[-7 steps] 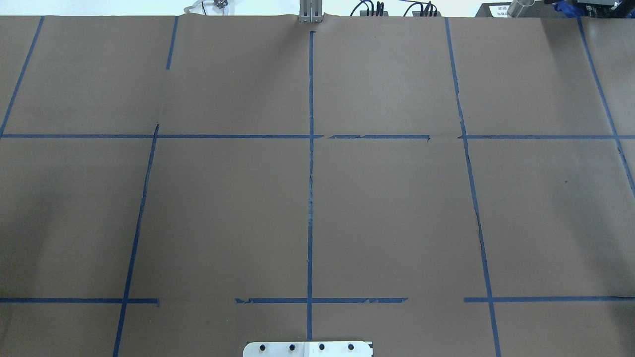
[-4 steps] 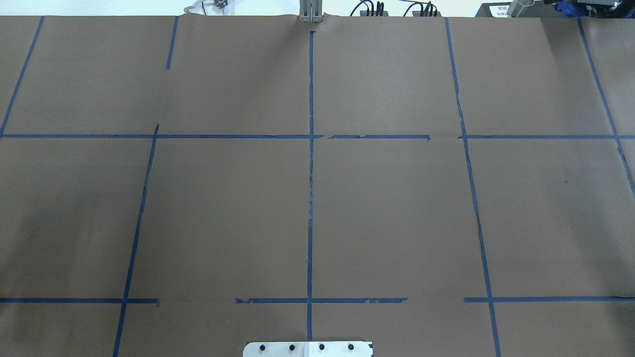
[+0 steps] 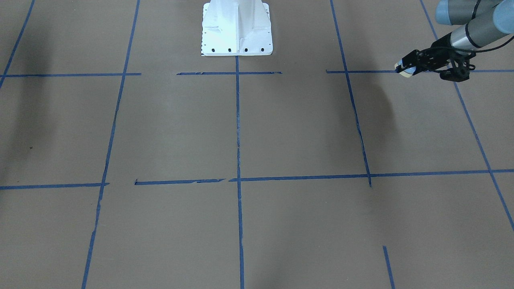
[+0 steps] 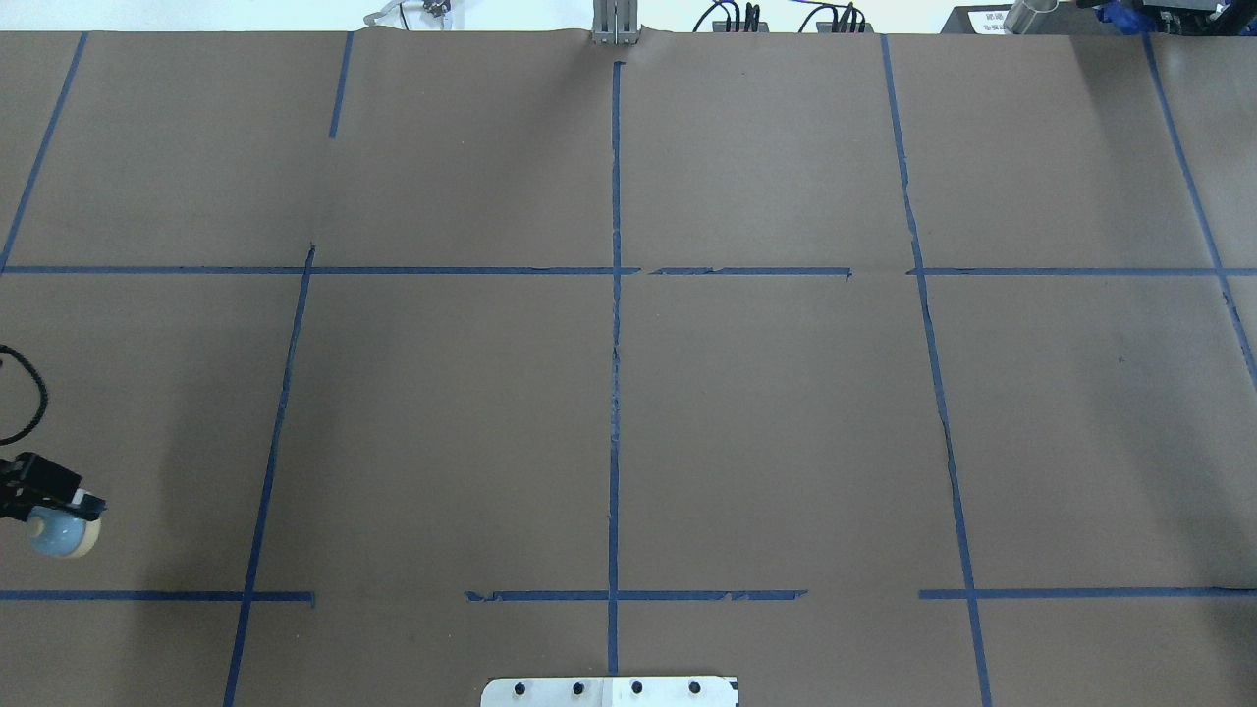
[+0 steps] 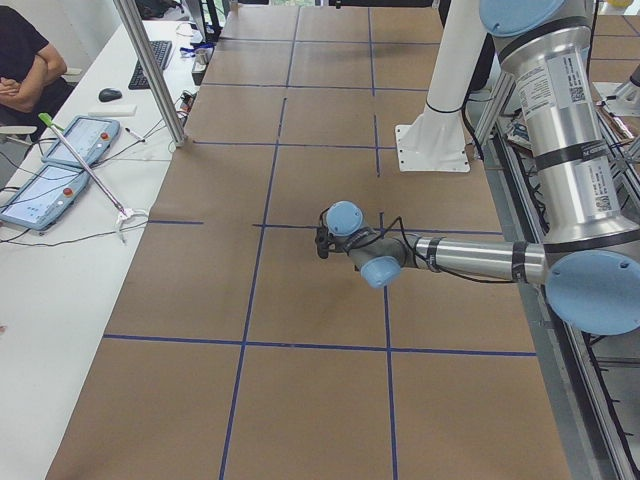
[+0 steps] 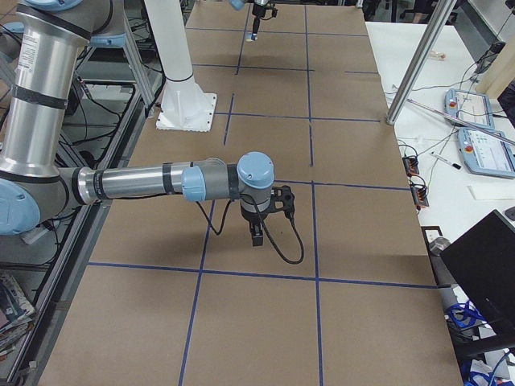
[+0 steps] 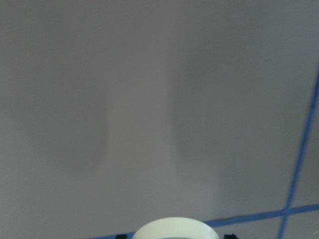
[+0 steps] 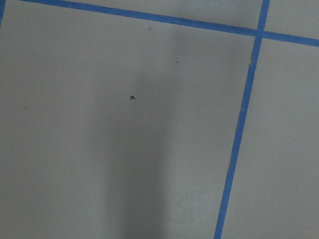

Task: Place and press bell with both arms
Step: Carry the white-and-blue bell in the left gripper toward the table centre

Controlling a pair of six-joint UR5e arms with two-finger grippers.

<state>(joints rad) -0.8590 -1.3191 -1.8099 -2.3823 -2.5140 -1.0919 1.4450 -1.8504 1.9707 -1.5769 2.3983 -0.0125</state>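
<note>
Placement step in hand: the left black two-finger gripper (image 4: pixel 51 509) pinches the small light-blue dome-shaped bell with cream base (image 4: pixel 61 536) near the worktop's left edge. Next move calls for an upright set-down. Whether the right black gripper (image 6: pixel 256 235) is spread or closed cannot be told.

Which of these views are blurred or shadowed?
Left wrist view: soft, the cream edge of the small light-blue bell blurred at the bottom edge. Right wrist view: sharp, blue tape lines crisp. Front-facing view: soft shadows on the brown paper table cover.

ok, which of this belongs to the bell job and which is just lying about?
Job: small light-blue dome bell with cream base; left arm's black fingers holding it; silver-grey right arm.
Lying about: white metal pedestal; grey teach pendants; black keyboard.
</note>
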